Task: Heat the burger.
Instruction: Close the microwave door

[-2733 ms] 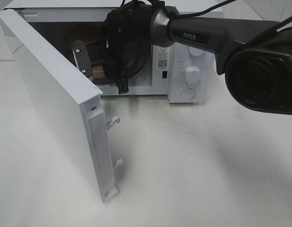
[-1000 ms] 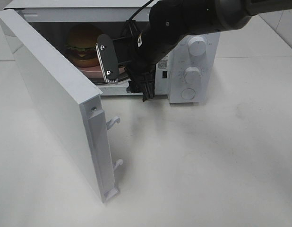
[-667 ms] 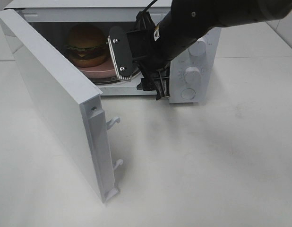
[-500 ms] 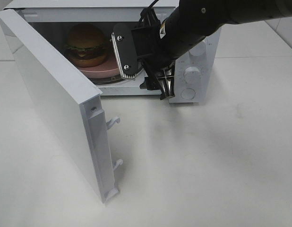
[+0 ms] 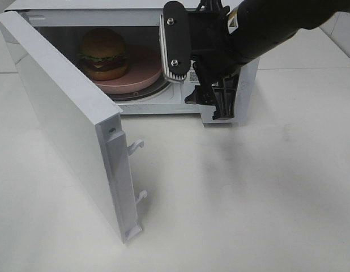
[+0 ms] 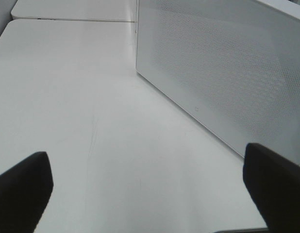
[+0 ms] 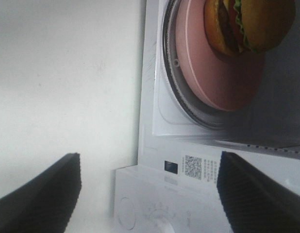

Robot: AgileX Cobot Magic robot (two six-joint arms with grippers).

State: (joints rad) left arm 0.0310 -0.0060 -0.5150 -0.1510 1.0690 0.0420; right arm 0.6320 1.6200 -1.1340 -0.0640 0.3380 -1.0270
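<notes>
From above, the burger [image 5: 104, 54] is seen at ten o'clock on the plate [image 5: 142, 71] inside the open microwave [image 5: 95, 17]; the right jaws are spread, empty. Left wrist: the left jaws are spread above the counter [image 6: 67, 97]. Right wrist: the burger is shown on the plate.

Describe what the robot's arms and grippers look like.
The right gripper and its arm are black; one of its fingers is a flat, rounded bar with two screws and a ribbed pale edge. The left gripper shows only dark, rounded fingertips.
</notes>
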